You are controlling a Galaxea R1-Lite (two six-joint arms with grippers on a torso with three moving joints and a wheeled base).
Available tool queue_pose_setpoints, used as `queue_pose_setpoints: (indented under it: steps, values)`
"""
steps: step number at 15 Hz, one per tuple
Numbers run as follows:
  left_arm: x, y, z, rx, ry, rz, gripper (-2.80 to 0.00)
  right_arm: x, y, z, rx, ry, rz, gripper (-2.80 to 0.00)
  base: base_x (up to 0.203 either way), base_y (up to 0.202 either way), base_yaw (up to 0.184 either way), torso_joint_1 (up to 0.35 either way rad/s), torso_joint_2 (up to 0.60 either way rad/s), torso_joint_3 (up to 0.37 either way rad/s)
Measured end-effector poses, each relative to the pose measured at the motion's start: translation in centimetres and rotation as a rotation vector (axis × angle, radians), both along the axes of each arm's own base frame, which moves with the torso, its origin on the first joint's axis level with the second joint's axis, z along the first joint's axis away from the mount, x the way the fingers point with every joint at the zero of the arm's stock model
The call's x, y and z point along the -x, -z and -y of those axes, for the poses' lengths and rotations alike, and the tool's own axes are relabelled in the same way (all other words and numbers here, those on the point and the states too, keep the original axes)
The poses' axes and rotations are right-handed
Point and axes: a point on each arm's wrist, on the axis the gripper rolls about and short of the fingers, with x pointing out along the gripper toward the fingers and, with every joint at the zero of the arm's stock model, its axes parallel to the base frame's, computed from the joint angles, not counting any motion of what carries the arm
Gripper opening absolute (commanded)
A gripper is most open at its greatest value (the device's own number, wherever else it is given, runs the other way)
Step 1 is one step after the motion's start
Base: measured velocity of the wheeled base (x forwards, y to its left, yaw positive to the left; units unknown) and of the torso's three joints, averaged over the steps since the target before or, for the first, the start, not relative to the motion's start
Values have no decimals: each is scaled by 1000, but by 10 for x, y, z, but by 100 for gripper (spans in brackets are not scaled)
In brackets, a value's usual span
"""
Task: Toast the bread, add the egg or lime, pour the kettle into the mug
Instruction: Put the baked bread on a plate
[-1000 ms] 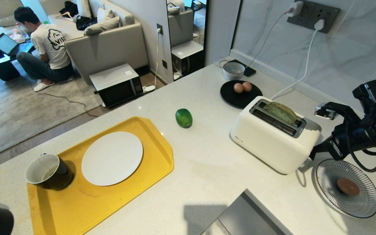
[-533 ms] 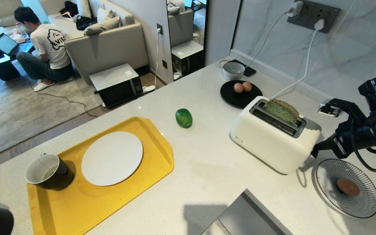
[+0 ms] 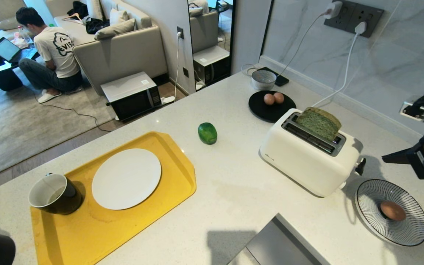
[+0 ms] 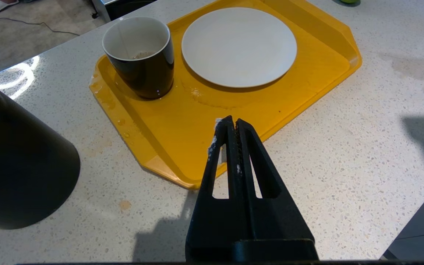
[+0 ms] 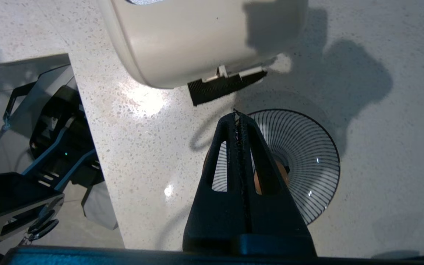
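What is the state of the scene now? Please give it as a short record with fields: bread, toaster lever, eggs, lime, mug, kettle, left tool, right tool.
bread: standing raised in the rear slot of the white toaster
toaster lever: up
eggs: two on the black plate, one in the striped bowl
lime: on the counter, beside the yellow tray
mug: upright on the tray's corner
kettle: on the counter, near the mug
left tool: shut, empty, over the tray's edge
right tool: shut, empty, above the striped bowl

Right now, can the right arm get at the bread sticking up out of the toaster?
Probably yes. The bread stands well proud of the toaster slot with nothing above it, and the right tool hangs shut just off the toaster's lever end, over the striped dish. It would have to open first.
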Motion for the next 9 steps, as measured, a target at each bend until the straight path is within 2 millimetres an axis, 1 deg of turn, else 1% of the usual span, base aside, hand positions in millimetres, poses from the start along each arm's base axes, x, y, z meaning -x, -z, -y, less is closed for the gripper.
queue_pose_setpoints:
  steps: [3, 4, 6, 8, 9]
  values:
    - [0, 0, 0, 1, 0, 1, -280, 34, -18, -2, 10, 18, 28, -280, 0, 0, 0, 0, 0, 0]
    - [0, 0, 0, 0, 1, 0, -280, 42, -23, -3, 16, 20, 50, -280, 0, 0, 0, 0, 0, 0]
    - [0, 0, 0, 0, 0, 0, -280, 49, -32, -4, 27, 17, 93, -280, 0, 0, 0, 0, 0, 0]
    - [0, 0, 0, 0, 1, 0, -280, 50, -38, -4, 49, 6, 122, -280, 0, 0, 0, 0, 0, 0]
    - [0, 0, 0, 1, 0, 0, -280, 50, -39, -4, 78, -17, 132, 0, 0, 0, 0, 0, 0, 0]
